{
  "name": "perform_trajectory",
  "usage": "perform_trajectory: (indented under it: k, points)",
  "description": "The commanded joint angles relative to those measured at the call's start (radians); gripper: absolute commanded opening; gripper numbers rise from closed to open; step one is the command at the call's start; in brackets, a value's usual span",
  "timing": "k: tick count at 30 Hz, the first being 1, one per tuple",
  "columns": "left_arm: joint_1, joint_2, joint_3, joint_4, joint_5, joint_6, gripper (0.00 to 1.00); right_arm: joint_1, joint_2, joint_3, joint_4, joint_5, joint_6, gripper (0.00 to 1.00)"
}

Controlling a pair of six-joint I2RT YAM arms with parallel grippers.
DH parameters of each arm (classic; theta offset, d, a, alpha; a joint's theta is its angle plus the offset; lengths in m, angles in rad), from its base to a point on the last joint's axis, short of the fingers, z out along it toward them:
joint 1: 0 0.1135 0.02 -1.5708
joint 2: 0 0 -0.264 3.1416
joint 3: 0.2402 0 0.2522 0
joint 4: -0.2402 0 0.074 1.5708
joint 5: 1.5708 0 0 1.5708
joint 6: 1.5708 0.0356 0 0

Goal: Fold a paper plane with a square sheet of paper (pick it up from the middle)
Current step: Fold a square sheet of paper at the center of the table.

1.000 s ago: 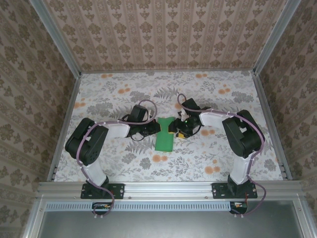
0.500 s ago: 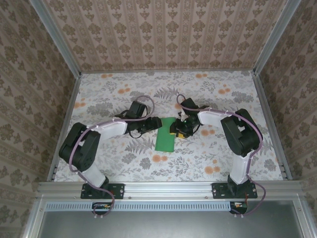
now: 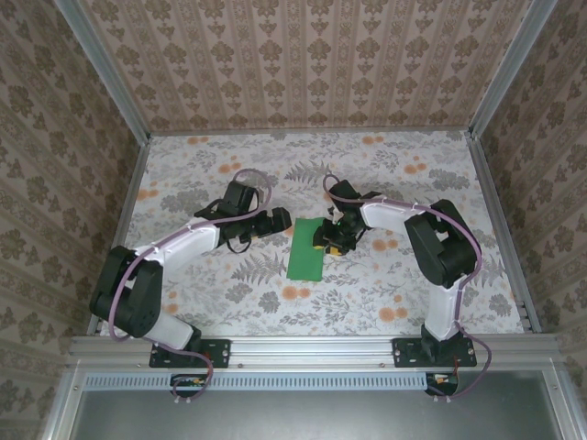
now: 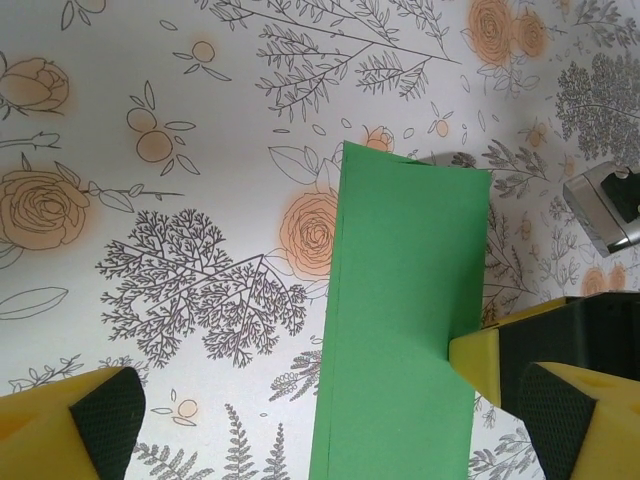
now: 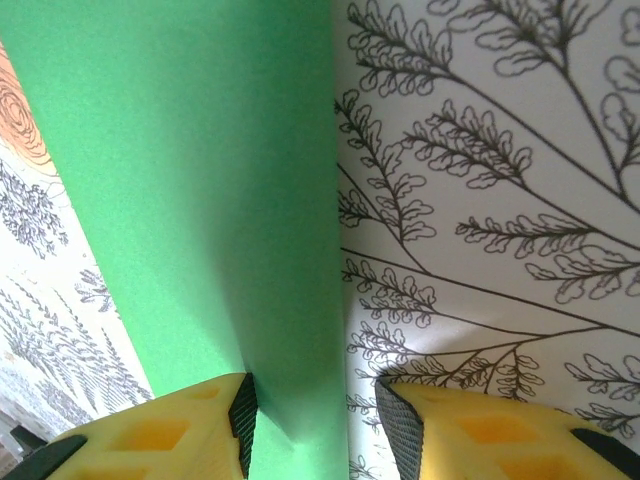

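The square sheet of paper lies folded into a narrow bright-green rectangle at the middle of the table. My left gripper hangs open just left of the sheet's far end, touching nothing. In the left wrist view the sheet lies flat ahead, and my left gripper spans it with jaws wide. My right gripper sits at the sheet's right edge. In the right wrist view its jaws stand apart astride that edge of the sheet, one pad on the green, the other over the cloth.
A floral cloth covers the table, walled by patterned panels on three sides. An aluminium rail with both arm bases runs along the near edge. Bare cloth lies around the sheet.
My left gripper has opened, let go of the sheet's left side and drawn back to the left. The sheet now lies as a plain rectangle. My right gripper has stayed at the right edge.
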State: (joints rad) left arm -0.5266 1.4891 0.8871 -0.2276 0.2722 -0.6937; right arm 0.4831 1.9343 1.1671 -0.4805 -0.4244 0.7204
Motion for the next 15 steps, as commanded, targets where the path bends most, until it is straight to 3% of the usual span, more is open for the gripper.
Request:
perform_trajectory:
  k: [1,15]
  points:
    - [0.008,-0.011,0.004,-0.011,0.004,0.046,1.0,0.005,0.152,-0.071,-0.082,0.255,0.038,0.46]
    - [0.007,0.073,0.013,0.074,0.145,0.112,0.97,0.032,0.228,-0.059,-0.136,0.338,0.053,0.47]
